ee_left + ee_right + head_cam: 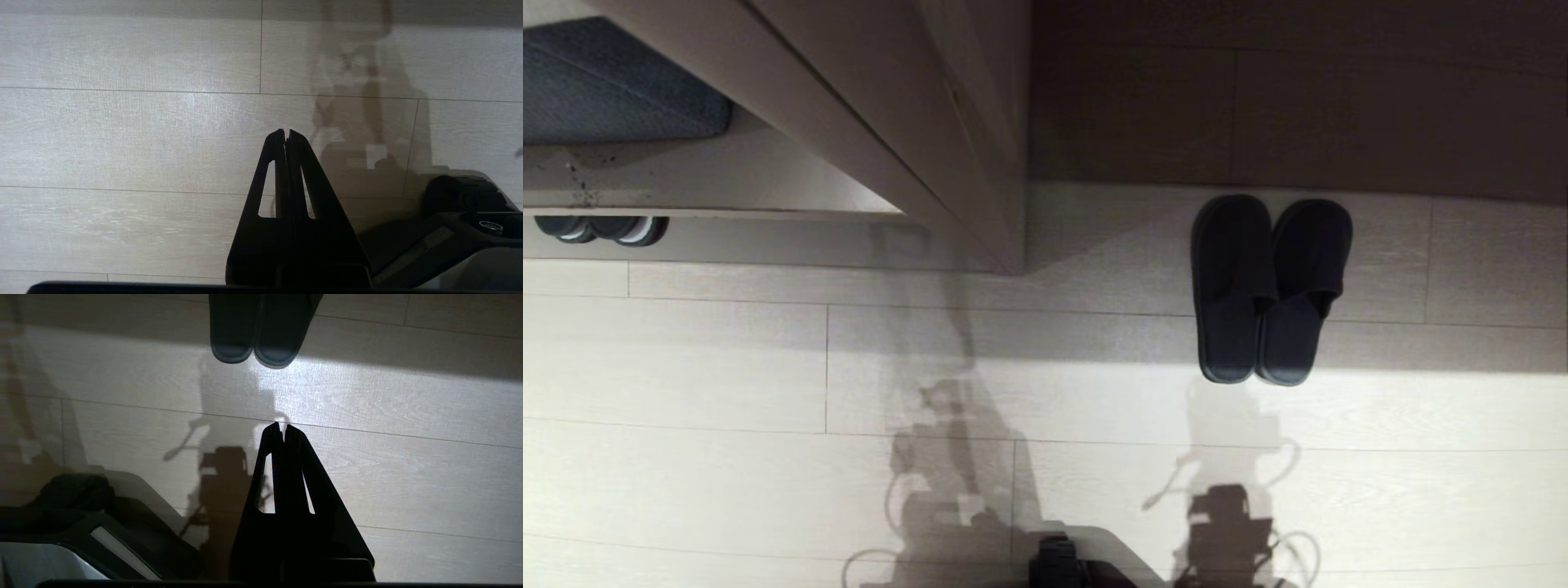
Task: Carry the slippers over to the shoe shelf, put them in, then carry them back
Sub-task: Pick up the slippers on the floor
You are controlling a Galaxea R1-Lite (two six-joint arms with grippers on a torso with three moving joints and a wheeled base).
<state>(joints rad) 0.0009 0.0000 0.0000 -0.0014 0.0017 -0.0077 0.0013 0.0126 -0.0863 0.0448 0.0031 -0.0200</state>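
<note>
left gripper [286, 132] closed, empty, over floor [727, 367] | right gripper [282, 426] closed, empty, short of slippers | slippers [1270, 286] side by side, touching, on floor | shoe shelf [768, 175] far left, apart from slippers

Other shoes [600, 229] mostly hidden, apparently.

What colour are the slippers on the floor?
The slippers are plain black to charcoal, with no pattern. The head view shows them best.
</note>
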